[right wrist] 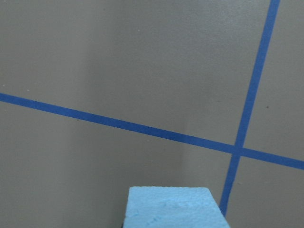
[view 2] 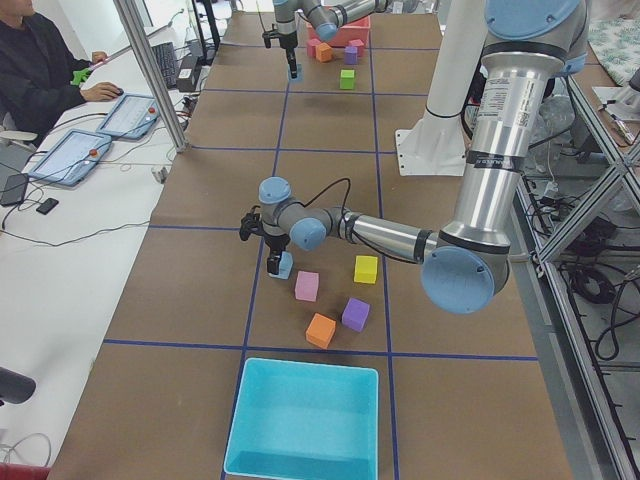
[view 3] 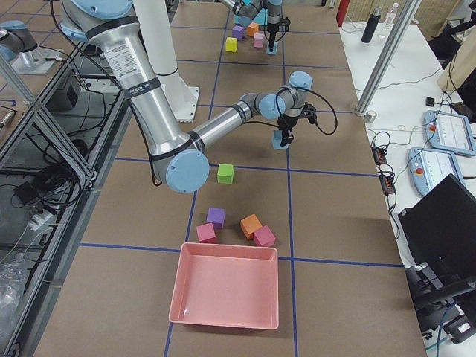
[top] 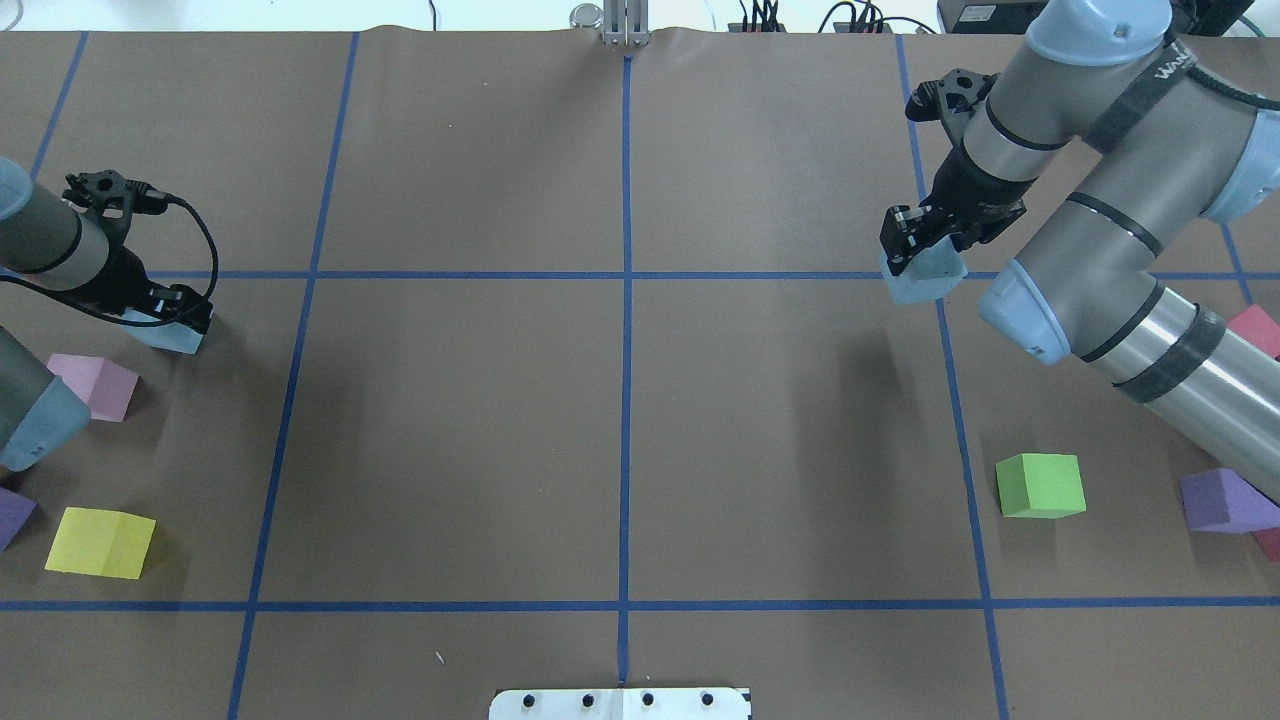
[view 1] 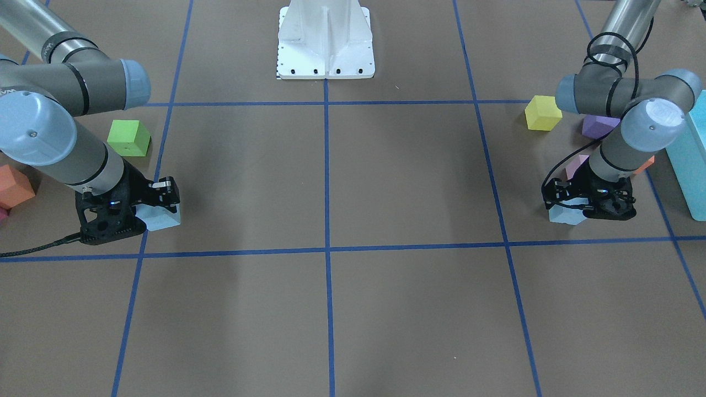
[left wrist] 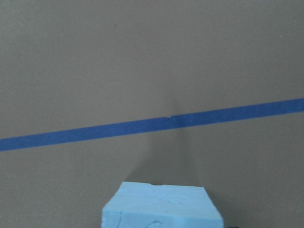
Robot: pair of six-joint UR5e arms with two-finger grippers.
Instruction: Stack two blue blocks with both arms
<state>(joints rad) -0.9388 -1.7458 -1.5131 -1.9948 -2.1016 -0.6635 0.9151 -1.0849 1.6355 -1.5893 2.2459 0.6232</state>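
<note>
For stacking, your left hand (top: 172, 318) is closing on the left blue block (top: 170, 338), your right hand (top: 925, 252) is closed on the right blue block (top: 925, 282), well apart over the desk (top: 450, 450).

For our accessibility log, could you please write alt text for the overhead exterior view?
The left gripper is closing on one blue block at far left, the right gripper holds the other blue block at right, on a brown table with blue tape lines. A pink cube, yellow cube, green cube and purple cube lie nearer the robot.
</note>
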